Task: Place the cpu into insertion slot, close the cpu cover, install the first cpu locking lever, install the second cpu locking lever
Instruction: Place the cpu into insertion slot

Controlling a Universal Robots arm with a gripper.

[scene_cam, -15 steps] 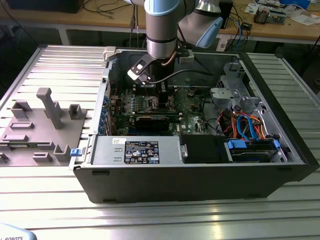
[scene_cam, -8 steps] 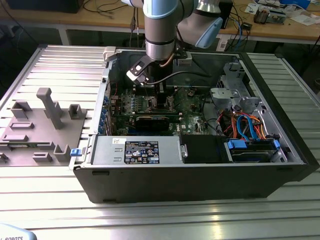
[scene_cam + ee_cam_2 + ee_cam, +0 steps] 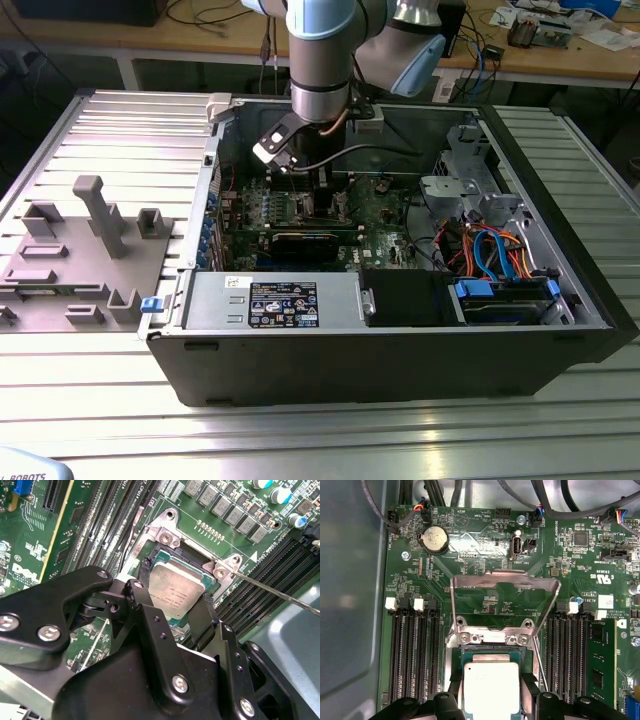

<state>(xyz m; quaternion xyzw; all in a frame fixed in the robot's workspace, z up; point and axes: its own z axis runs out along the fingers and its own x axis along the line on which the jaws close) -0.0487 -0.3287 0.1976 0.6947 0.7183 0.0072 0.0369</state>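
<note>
The black gripper (image 3: 176,586) pinched the dull silver square cpu (image 3: 180,595) by two sides at the black, metal-rimmed insertion slot (image 3: 175,554); the silvery frame-shaped cpu cover (image 3: 506,580) stood raised.

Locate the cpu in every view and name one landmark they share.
Exterior view: look beneath the arm's wrist, over the green motherboard.
Second wrist view: the cpu is held by the tool.
First wrist view: the cpu lies beside the raised cpu cover hinge.
Shared landmark: the screwed hinge bracket, next to it in both wrist views.
</note>
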